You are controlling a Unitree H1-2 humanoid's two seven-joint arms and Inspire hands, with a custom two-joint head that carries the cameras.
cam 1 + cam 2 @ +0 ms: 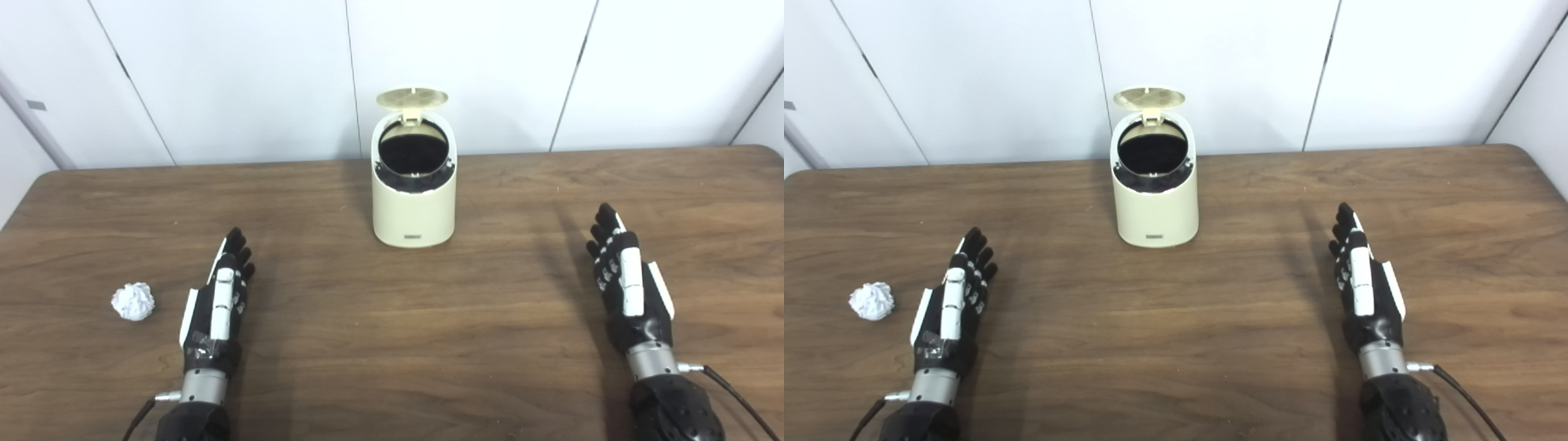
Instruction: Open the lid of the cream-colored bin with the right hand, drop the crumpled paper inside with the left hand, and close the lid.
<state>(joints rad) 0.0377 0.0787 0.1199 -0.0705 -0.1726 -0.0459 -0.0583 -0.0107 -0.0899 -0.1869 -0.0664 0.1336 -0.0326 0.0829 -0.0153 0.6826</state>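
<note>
Cream-colored bin (414, 202) mid-table, lid (411, 98) flipped upright, dark inside. Crumpled paper (133, 301) at near left, just beside left hand (217, 309). Right hand (631, 285) well apart. Both flat, fingers extended, empty.

The bin (414, 190) stands upright on the desk (392, 343), toward its far edge and near the middle of its width. The lid (411, 98) stands raised above the bin's rear rim, leaving the mouth uncovered. The crumpled paper (133, 301) lies on the desk well to the left of the bin and nearer the front. The left robot hand (217, 306) is just right of the paper, front-left of the bin. The right robot hand (628, 278) is front-right of the bin, well apart from it.
</note>
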